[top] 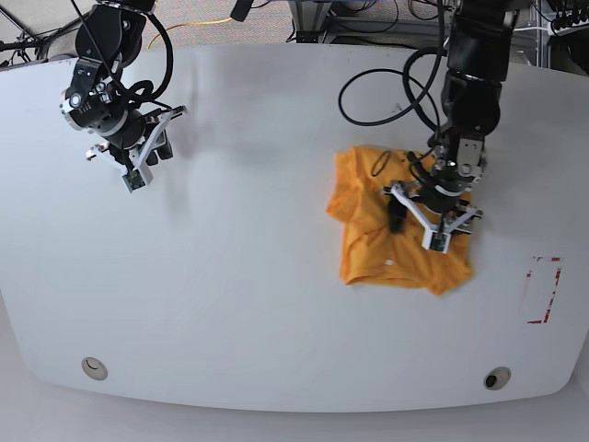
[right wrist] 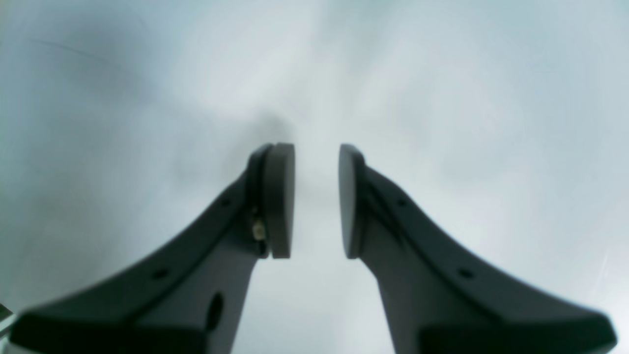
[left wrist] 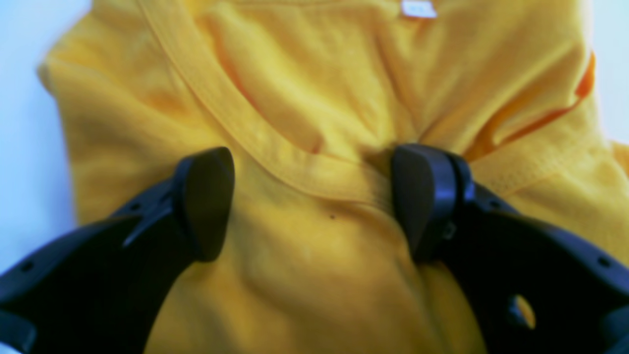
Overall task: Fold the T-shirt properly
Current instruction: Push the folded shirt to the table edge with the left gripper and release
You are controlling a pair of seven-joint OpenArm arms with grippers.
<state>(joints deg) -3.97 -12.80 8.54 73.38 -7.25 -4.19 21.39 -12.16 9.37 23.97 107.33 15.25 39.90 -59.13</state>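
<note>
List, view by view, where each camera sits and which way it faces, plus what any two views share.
Left wrist: rides the left arm, looking down past the open left claw at the T-shirt.
Right wrist: rides the right arm, looking past the right claw at the bare white table.
Base: overhead, facing down on the table; both arms show.
Shared: left wrist and base both show the T-shirt.

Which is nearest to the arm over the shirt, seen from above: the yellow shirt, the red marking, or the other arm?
From the left gripper, in the base view:
1. T-shirt, directly beneath it.
2. Red marking, near the table's edge on that side.
3. Right gripper, far across the table.
</note>
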